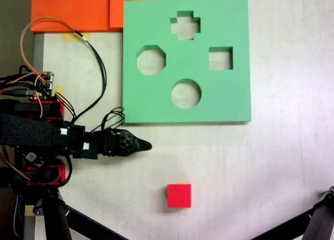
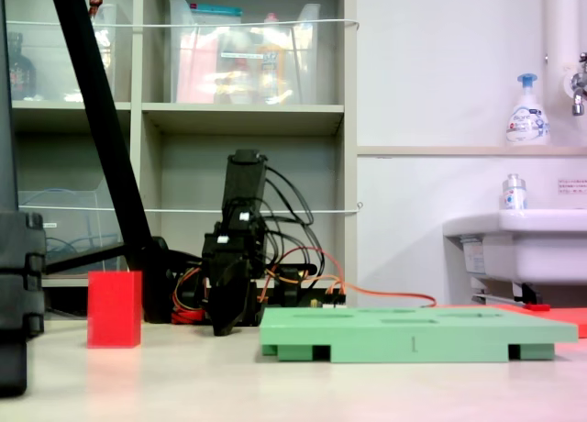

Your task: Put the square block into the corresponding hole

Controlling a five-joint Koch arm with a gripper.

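The square block (image 1: 179, 195) is a small red cube standing alone on the pale table, below the green foam board (image 1: 156, 102); it is also at the left in the low fixed view (image 2: 115, 309). The board (image 2: 417, 332) lies flat, and its square hole (image 1: 221, 58) is at its right side, beside round, octagonal and cross-shaped cutouts. My gripper (image 1: 146, 145) reaches in from the left, just below the board's lower left corner and up-left of the cube. Its jaws are partly open with nothing between them. From the side, the gripper (image 2: 223, 328) points down near the table.
Orange foam slabs (image 1: 73, 10) lie at the top left, touching the board's corner. Cables loop from the arm's base (image 1: 36, 102). Black tripod legs (image 1: 83, 222) cross the bottom corners. A shelf (image 2: 238, 119) and a sink (image 2: 518, 243) stand behind.
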